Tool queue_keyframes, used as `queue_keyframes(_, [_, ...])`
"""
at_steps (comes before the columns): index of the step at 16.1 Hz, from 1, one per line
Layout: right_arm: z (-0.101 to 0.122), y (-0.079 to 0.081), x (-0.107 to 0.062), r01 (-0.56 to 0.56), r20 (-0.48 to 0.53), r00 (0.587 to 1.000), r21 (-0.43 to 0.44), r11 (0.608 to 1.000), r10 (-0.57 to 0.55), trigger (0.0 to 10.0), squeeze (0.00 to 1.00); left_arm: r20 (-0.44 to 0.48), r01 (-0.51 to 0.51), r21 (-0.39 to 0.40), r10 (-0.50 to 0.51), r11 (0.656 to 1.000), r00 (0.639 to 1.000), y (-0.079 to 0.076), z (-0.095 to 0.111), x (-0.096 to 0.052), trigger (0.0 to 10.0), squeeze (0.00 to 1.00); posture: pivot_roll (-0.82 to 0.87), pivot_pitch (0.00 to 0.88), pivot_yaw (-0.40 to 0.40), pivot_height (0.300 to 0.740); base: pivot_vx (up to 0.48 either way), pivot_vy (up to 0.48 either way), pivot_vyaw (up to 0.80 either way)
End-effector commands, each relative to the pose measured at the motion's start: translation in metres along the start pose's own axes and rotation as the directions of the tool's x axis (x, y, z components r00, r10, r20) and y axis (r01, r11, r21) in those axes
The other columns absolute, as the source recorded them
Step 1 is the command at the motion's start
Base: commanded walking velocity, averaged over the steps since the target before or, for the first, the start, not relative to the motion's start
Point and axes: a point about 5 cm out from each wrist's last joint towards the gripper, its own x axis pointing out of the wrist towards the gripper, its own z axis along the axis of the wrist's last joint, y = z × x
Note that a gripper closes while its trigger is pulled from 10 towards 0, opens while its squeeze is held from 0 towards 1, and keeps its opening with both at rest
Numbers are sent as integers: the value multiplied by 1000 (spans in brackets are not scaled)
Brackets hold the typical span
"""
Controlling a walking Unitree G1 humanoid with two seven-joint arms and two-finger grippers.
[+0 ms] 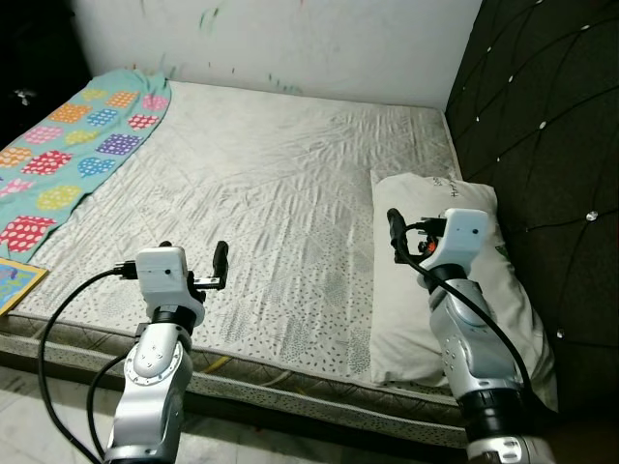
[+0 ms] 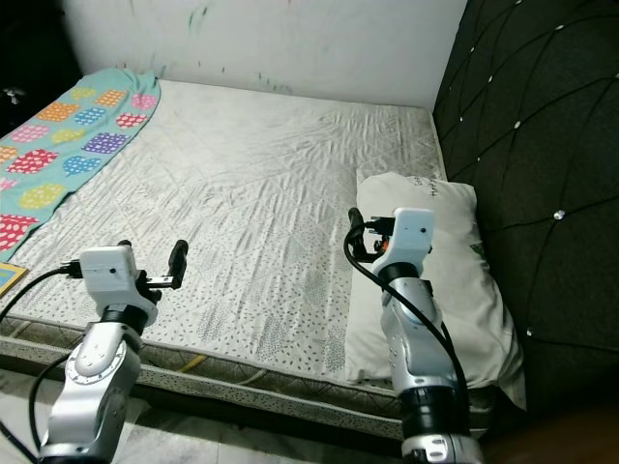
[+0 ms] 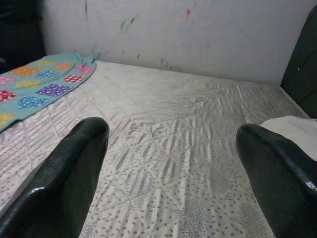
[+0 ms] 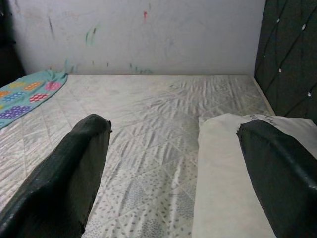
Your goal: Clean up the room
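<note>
A bed with a pale quilted mattress [image 1: 271, 193] lies before me. A white pillow [image 1: 397, 319] rests on its right side against the dark headboard. A teal blanket [image 1: 68, 155] with colourful dotted patches is spread along the left side. My left gripper [image 1: 193, 261] hovers open over the bed's front edge, nothing between its fingers [image 3: 69, 173]. My right gripper [image 1: 421, 237] is raised open above the pillow's near half, also holding nothing; in its wrist view the pillow [image 4: 228, 168] lies beneath the fingers [image 4: 277, 173].
A dark tufted headboard [image 1: 542, 116] stands along the right. A marked white wall [image 1: 290, 39] closes the far side. A colourful flat book or board [image 1: 14, 280] lies at the left front corner. Pale floor [image 1: 39, 416] shows below the bed's edge.
</note>
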Motion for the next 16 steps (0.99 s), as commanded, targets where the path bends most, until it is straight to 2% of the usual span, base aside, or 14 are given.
queue_keyframes(1, [4,3,7,-8,20,1000,-3,1000,8,10000,0,20,-14,8,14,1000,1000,1,2,5,10000,0,19,0,-18,740,0,0,0])
queue_keyframes(3, [7,5,13,-15,30,999,-5,1000,15,10000,0,29,-17,9,17,1000,999,3,4,12,10000,0,19,0,-16,740,0,0,0])
queue_keyframes(4, [11,6,16,-26,45,999,-6,1000,26,10000,0,47,-24,39,22,999,999,6,7,15,10000,0,14,0,-16,740,0,0,0])
queue_keyframes(8, [18,-2,23,-15,75,997,-30,999,17,10000,0,69,-58,45,55,997,996,16,10,25,10000,0,-2,0,-13,740,0,0,0])
queue_keyframes(11, [18,-11,20,13,79,997,-44,999,-9,10000,0,79,-49,39,46,998,996,18,10,22,10000,0,-11,0,-15,740,0,0,0])
queue_keyframes(16, [16,-13,18,22,73,997,-63,998,-17,10000,0,82,-71,35,68,997,994,23,8,16,10000,0,-21,0,-35,740,0,0,0])
